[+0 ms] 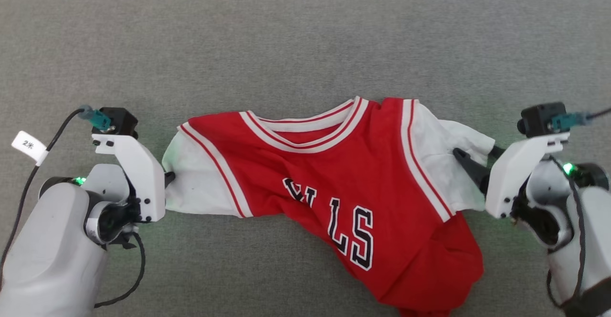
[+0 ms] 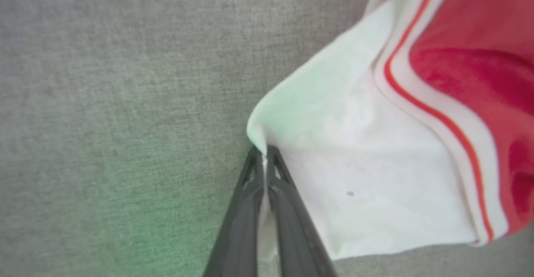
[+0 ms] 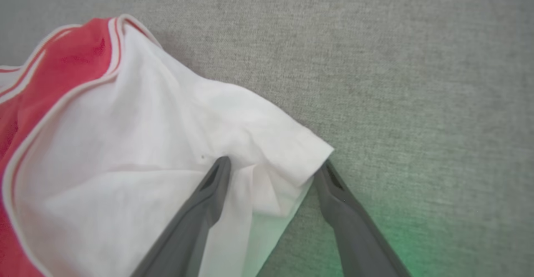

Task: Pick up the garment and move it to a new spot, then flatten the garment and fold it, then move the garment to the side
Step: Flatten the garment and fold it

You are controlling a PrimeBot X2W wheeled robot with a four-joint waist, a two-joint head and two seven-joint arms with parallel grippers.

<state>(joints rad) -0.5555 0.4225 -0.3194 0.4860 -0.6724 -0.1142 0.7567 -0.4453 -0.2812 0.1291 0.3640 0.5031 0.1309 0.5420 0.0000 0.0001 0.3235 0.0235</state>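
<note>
The garment (image 1: 334, 164), a red jersey with white sleeves, lies rumpled across the grey fabric surface (image 1: 305, 45), collar away from the robot. The left claw (image 2: 263, 157) pinches one sleeve's edge tight; the right claw (image 3: 275, 164) straddles the other sleeve, fingers spread wide.

Bright, even light gives only faint shadows; a green glow tints the grey surface (image 2: 137, 227); the garment (image 2: 375, 164) looks blurred up close.
</note>
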